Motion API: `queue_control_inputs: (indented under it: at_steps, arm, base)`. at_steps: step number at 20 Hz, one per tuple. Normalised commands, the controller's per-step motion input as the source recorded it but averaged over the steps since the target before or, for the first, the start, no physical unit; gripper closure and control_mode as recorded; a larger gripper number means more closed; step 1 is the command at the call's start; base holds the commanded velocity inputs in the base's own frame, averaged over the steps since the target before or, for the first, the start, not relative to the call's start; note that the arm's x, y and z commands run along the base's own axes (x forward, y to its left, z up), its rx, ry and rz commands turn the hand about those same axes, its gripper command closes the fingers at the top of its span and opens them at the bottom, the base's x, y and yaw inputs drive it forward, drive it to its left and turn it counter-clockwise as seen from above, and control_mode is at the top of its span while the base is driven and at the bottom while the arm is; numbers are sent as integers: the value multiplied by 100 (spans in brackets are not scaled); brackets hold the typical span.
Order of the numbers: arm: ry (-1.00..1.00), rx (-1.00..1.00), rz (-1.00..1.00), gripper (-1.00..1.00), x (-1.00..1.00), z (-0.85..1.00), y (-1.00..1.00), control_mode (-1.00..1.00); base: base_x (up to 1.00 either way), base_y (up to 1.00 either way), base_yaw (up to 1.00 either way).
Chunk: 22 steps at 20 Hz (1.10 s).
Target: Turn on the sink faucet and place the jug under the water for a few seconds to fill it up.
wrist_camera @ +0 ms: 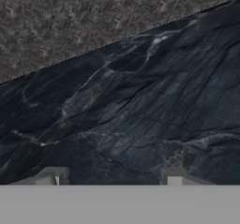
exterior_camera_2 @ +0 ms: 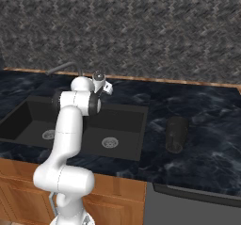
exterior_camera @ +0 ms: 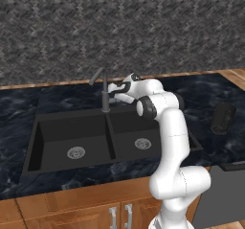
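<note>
One small dark jug (exterior_camera: 223,118) stood upright on the black bench (exterior_camera: 19,108), well to the right of the sink (exterior_camera: 72,127), while the tool (exterior_camera: 113,95) sat close beside the faucet (exterior_camera: 104,91), and I could not tell how far open it was.

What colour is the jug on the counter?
Dark, nearly black; the jug shows best in the right base view, standing right of the sink.

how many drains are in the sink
2. One round silver drain sits in the left basin of the black sink, and the other drain sits in the right basin, beside the robot's forearm. None appears hidden.
</note>
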Motion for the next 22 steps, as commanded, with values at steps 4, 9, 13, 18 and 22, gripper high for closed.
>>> queue_control_inputs:
  at_steps: [4, 9, 13, 18, 22]
  arm:
    - [0, 0, 0, 100, 0, 0, 0, -100]
    - [0, 0, 0, 100, 0, 0, 0, -100]
    - [0, 0, 0, 100, 0, 0, 0, -100]
    - [0, 0, 0, 100, 0, 0, -1, -100]
    - [0, 0, 0, 100, 0, 0, -11, -100]
  base:
    - [0, 0, 0]
    - [0, 0, 0]
    - [0, 0, 0]
    - [0, 0, 0]
    - [0, 0, 0]
